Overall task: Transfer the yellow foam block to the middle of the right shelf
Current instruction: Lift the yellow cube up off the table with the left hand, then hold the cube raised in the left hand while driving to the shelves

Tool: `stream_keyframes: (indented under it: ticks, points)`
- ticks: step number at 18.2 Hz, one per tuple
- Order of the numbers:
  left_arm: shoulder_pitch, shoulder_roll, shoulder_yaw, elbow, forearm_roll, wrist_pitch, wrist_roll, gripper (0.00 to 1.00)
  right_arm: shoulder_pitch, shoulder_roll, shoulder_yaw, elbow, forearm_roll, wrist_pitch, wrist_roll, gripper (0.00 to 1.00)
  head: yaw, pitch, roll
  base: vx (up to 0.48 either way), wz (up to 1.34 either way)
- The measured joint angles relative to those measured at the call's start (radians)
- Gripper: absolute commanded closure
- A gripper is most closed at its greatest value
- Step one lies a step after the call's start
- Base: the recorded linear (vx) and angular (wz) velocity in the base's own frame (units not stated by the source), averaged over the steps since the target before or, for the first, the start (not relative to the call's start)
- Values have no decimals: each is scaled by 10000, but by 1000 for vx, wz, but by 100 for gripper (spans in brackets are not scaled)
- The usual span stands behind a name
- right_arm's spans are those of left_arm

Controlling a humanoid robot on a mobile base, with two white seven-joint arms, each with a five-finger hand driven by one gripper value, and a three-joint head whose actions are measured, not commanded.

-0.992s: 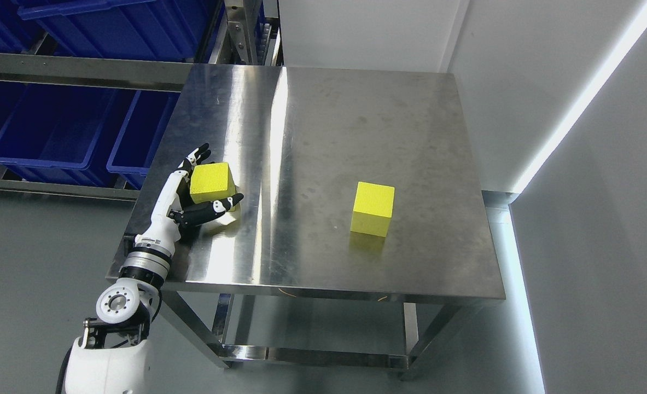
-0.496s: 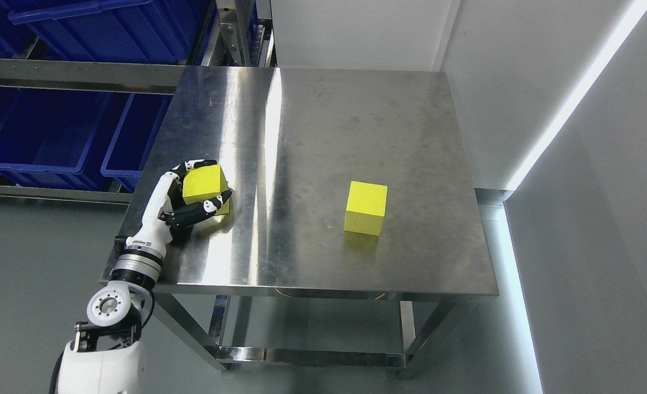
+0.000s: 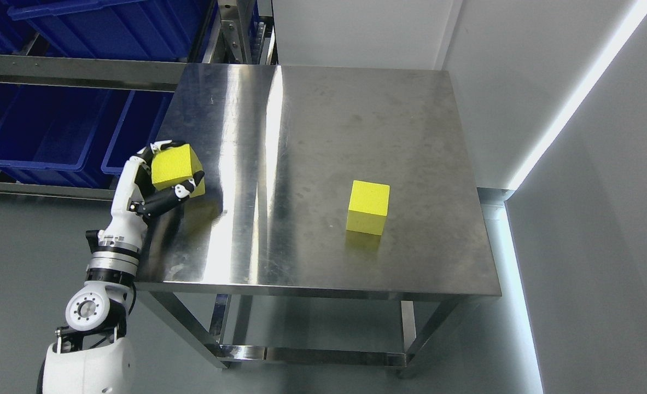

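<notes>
Over a steel table point(image 3: 323, 164) beside blue bins point(image 3: 55, 131), the left hand point(image 3: 156, 180) grips 1 yellow foam block point(image 3: 174, 167).

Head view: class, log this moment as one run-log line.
phase: block grasped | left hand: shut on yellow foam block, at table left edge | second yellow block: on table, untouched | right hand: not in view

A table point(image 3: 323, 137) fills the middle of the frame. One foam block point(image 3: 368, 207) sits on it right of centre. A second block point(image 3: 176, 167) is at the table's left edge, in the left hand point(image 3: 151, 183). Bins point(image 3: 44, 128) on a shelf point(image 3: 77, 71) occupy the upper left.
</notes>
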Motion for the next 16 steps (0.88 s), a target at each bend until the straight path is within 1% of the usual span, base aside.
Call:
stream_keyframes:
  ticks: [4, 7, 11, 16]
  points:
    - [-517, 0, 111, -250, 674, -1243, -62, 98, 0, 0, 0, 0, 0, 0, 0, 0, 0, 0, 0, -33, 23]
    - [-820, 1, 113, -449, 1157, -1714, -90, 98, 0, 0, 0, 0, 0, 0, 0, 0, 0, 0, 0, -69, 125]
    - [-1038, 1, 50, -669, 1540, -1940, -95, 97, 0, 0, 0, 1, 0, 0, 0, 0, 0, 0, 0, -117, 431]
    - [-1106, 2, 3, -829, 1705, -2105, -95, 97, 0, 0, 0, 0, 0, 0, 0, 0, 0, -1, 0, -69, 856]
